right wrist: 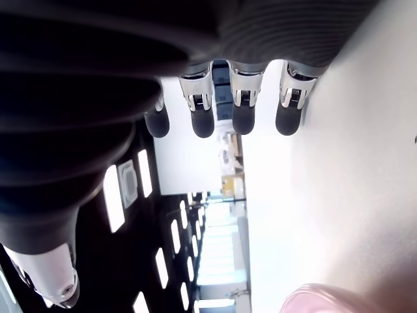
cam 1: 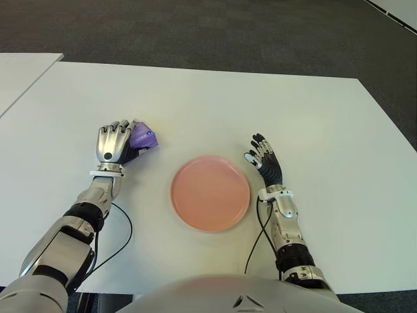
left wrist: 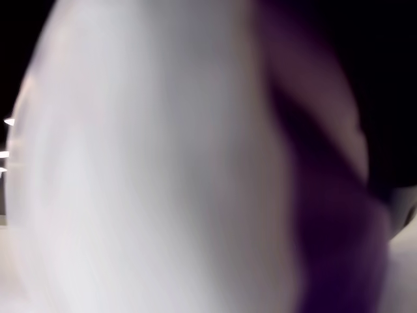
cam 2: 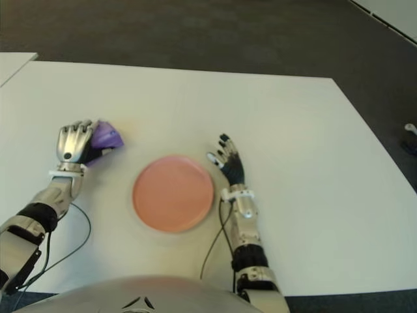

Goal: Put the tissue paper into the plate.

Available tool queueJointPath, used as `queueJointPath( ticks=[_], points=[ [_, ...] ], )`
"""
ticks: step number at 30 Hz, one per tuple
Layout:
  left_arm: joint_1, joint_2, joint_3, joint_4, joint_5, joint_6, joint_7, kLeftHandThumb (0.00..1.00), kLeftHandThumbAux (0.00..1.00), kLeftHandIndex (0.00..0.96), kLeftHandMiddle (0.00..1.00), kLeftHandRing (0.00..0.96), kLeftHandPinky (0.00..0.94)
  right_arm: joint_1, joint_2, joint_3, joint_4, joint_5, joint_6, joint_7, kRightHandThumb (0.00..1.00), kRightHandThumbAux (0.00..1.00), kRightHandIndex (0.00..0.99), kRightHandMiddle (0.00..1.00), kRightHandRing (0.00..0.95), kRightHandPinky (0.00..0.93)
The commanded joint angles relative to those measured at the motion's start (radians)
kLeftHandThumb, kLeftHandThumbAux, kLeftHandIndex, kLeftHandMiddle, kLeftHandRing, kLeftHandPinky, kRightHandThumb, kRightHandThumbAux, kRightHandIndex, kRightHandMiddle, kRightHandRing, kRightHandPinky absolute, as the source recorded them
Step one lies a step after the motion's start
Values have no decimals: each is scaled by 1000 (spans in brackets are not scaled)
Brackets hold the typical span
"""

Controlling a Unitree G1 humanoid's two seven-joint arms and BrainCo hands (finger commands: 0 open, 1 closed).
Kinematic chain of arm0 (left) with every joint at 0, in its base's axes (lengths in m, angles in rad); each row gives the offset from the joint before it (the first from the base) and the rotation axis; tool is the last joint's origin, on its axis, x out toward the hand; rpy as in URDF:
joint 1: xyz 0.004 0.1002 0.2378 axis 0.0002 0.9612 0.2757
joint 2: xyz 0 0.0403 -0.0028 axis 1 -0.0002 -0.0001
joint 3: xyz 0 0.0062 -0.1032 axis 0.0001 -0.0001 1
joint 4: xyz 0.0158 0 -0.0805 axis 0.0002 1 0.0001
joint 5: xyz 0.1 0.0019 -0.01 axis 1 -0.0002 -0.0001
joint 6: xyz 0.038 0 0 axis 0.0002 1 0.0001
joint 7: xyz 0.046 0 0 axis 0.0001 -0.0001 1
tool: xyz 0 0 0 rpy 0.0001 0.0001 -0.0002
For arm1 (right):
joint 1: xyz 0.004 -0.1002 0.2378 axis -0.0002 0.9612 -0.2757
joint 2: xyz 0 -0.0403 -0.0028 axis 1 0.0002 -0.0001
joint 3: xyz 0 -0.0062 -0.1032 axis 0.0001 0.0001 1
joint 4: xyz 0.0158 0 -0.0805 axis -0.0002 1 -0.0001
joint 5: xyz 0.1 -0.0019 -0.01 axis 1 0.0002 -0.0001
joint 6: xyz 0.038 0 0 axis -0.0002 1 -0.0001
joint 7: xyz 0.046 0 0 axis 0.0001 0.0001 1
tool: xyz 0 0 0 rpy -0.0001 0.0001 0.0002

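A purple tissue pack [cam 1: 143,138] lies on the white table [cam 1: 313,124], left of the plate. My left hand [cam 1: 116,143] is curled around its left side and grips it; the left wrist view is filled by the pack [left wrist: 326,215] pressed close. The round pink plate [cam 1: 210,193] sits in the middle, nearer my body. My right hand [cam 1: 264,159] shows just right of the plate, its fingers [right wrist: 202,120] spread and holding nothing.
A second white table [cam 1: 19,72] shows at the far left. Dark carpet [cam 1: 215,32] lies beyond the table's far edge. A black cable [cam 1: 120,241] loops on the table by my left forearm, and another runs by my right forearm.
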Motion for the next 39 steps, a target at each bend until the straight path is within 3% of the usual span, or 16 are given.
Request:
queueJointPath(
  ticks=[1,8,16,23,29,34,37,39],
  points=[
    [18,-12,-16,26,-12,-6,1,748,698,443,863,862,857,81,3,-8,81,9,63,-3,0,665,0,0,0,0],
    [-8,1,0,25,-22,7,6,745,697,443,857,856,851,75,5,-7,88,6,61,-6,0,662,0,0,0,0],
    [-46,76,54,-134,-24,54,-30,737,697,444,852,847,852,67,6,-8,101,5,59,-9,0,656,0,0,0,0],
    [-27,134,118,-417,-9,65,-42,738,696,444,853,848,859,60,9,-14,111,8,56,-13,0,661,0,0,0,0],
    [28,149,167,-664,-4,64,-100,738,696,443,855,852,866,55,7,-15,120,4,51,-16,0,659,0,0,0,0],
    [102,121,180,-982,-17,49,-239,740,696,444,853,852,866,52,5,-16,126,6,45,-12,0,655,0,0,0,0],
    [121,117,179,-1040,-37,12,-280,741,695,444,853,853,866,50,4,-17,129,7,43,-10,0,655,0,0,0,0],
    [134,115,168,-1065,-55,-53,-287,741,695,444,853,853,866,49,3,-18,133,8,42,-7,0,655,0,0,0,0]
  ],
)
